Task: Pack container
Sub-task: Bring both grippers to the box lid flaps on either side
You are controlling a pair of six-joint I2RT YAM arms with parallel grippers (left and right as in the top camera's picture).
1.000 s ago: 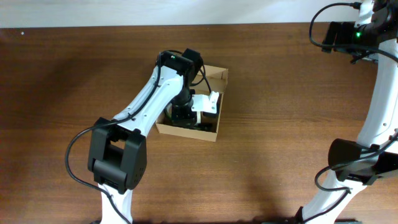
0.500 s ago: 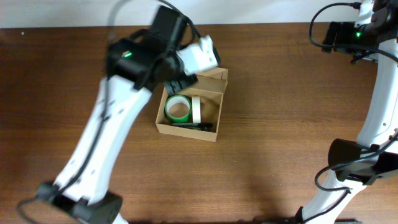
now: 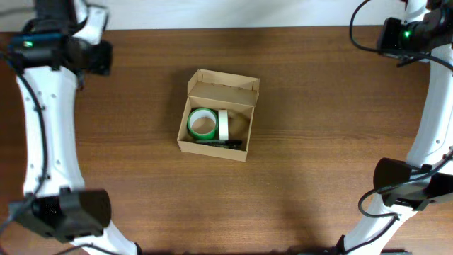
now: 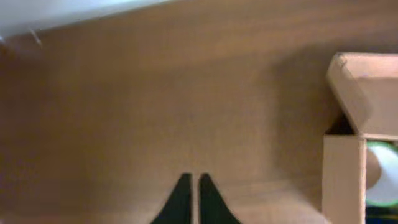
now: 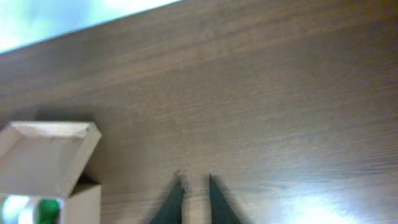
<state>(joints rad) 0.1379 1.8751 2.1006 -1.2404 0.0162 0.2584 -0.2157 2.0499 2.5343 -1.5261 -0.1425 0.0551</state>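
The box [image 3: 221,93] sat mid-table [image 3: 318,142], well apart from both hands. Its lid flap stood up, and inside were a green roll [image 3: 202,125], a white roll [image 3: 223,125] and a dark item [image 3: 219,143] too small to identify. The left hand [image 4: 191,188] hung closed and empty above the table. The right hand [image 5: 194,188] hung empty too, its fingers narrowly parted.

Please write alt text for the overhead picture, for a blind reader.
An open cardboard box sits on a wooden table, holding a green tape roll, a white tape roll on edge and a dark object. The left arm and the right arm stand at the sides, away from it.
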